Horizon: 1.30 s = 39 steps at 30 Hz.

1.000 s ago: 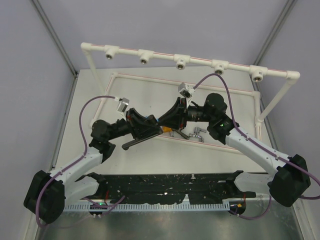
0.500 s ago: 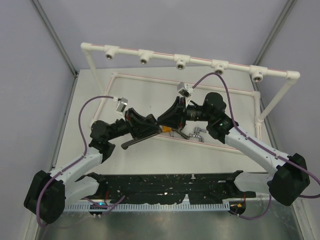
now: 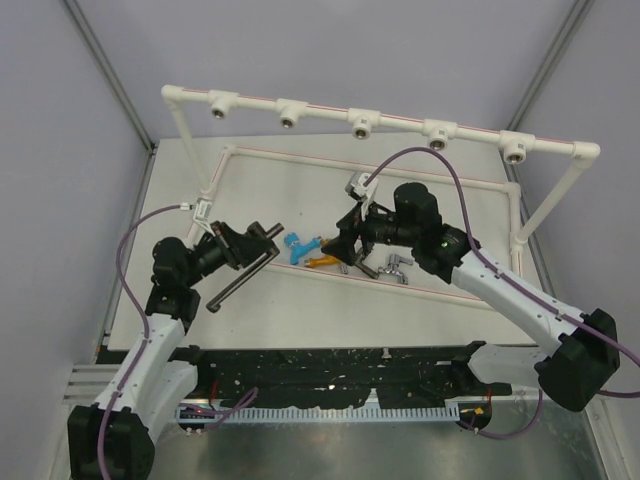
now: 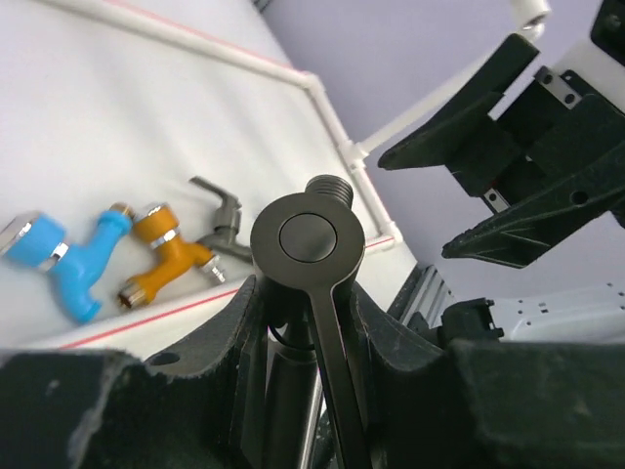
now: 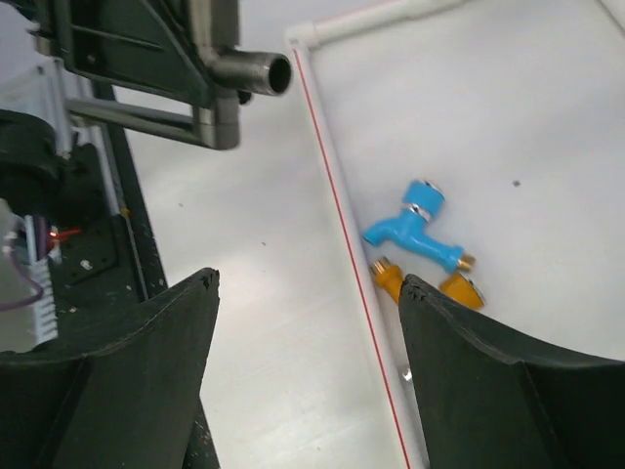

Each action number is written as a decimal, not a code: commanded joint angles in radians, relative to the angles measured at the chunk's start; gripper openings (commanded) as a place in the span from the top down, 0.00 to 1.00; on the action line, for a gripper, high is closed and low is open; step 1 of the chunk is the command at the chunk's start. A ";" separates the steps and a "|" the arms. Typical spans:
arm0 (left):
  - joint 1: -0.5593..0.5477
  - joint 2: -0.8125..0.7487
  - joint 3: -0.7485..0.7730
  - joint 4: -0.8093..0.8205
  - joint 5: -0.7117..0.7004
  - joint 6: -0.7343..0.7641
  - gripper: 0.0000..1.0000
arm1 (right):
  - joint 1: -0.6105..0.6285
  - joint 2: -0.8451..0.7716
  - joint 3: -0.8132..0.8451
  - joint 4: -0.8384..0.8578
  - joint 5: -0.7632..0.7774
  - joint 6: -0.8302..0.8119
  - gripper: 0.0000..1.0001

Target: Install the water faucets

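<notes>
- The left claw (image 3: 244, 243) is clenched on the larger dark-grey faucet (image 3: 236, 283). The faucet's long arm slants near-left over bare counter (image 3: 300, 318) (gripped at the body, so the threaded end is free, I judge).
- Beyond, the blue faucet (image 5: 415, 230), orange faucet (image 4: 168, 256) and dark metal faucet (image 4: 220, 215) lie together just inside the low rail (image 5: 337, 210), with the chrome faucet (image 3: 397, 262) to their right.
- The right claw (image 5: 308, 281) hangs spread and empty above them.
- Farthest, the raised pipe's sockets (image 3: 361, 122) are unfilled, with open air in front.

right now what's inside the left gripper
The big dark-grey tap, pinched in the left gripper; its threaded end pokes out. The tap's lower body is hidden by the fingers.
</notes>
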 commanded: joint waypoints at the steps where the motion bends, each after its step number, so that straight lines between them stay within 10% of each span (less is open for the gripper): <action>1: 0.027 -0.047 0.053 -0.308 -0.040 0.086 1.00 | -0.002 0.040 0.005 -0.163 0.202 -0.141 0.21; 21: 0.037 -0.247 0.094 -0.641 -0.327 0.127 1.00 | 0.057 0.490 0.010 -0.269 0.368 -0.152 0.35; 39: 0.037 -0.254 0.139 -0.669 -0.427 0.069 1.00 | 0.285 0.478 0.004 -0.359 0.498 0.029 0.75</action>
